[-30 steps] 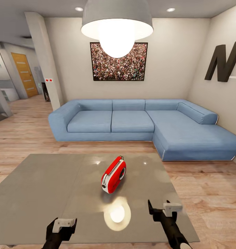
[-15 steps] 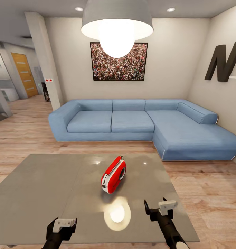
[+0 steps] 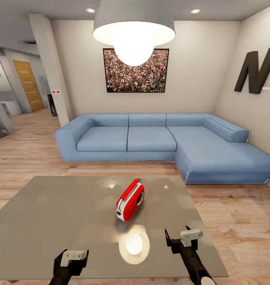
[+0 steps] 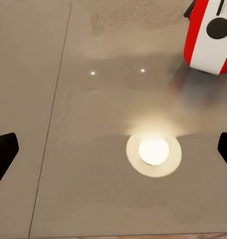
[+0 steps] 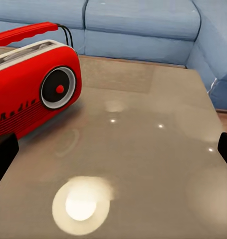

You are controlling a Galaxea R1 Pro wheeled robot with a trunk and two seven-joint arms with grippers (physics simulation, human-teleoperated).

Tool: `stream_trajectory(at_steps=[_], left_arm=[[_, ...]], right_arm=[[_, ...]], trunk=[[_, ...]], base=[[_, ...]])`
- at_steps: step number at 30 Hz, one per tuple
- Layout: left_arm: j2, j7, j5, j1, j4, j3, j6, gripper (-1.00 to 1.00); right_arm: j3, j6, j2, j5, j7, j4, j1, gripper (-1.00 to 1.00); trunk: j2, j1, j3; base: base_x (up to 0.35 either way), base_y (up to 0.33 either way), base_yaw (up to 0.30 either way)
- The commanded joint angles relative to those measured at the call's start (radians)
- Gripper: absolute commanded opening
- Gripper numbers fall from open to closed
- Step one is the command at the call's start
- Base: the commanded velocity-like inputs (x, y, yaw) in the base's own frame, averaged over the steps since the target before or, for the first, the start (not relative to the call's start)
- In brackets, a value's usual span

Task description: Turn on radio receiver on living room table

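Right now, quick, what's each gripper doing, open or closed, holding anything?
Left gripper: open, holding nothing, over the glossy grey table.
Right gripper: open, holding nothing, short of the small red and white radio.

A: Radio receiver (image 3: 129, 200)?
B: Small, rounded, red w/ white end panel, red top handle. Upright near centre of table (image 3: 51, 221), front turned toward robot's right.
A: Dial?
B: Round, grey ring, dark face, red centre, "Radio" lettering beside it.
A: Table?
B: Low, wide, glossy grey top; lamp glare reflected just in front of radio.
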Motion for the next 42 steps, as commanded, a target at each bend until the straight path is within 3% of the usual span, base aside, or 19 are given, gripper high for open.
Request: stream_trajectory(at_steps=[1, 17, 42], left_arm=[[0.0, 0.0, 0.0, 0.0, 0.0, 0.0, 0.0, 1.0], [0.0, 0.0, 0.0, 0.0, 0.0, 0.0, 0.0, 1.0], [-0.001, 0.0, -0.001, 0.001, -0.008, 0.001, 0.0, 1.0]], right_arm=[[0.0, 0.0, 0.0, 0.0, 0.0, 0.0, 0.0, 1.0], [-0.004, -0.004, 0.0, -0.003, 0.001, -0.004, 0.0, 1.0], [-0.012, 0.004, 0.001, -0.006, -0.002, -0.12, 0.001, 1.0]], trunk=[[0.0, 0.0, 0.0], [0.0, 0.0, 0.0], [0.0, 0.0, 0.0]], base=[[0.0, 0.0, 0.0], [0.0, 0.0, 0.0], [0.0, 0.0, 0.0]])
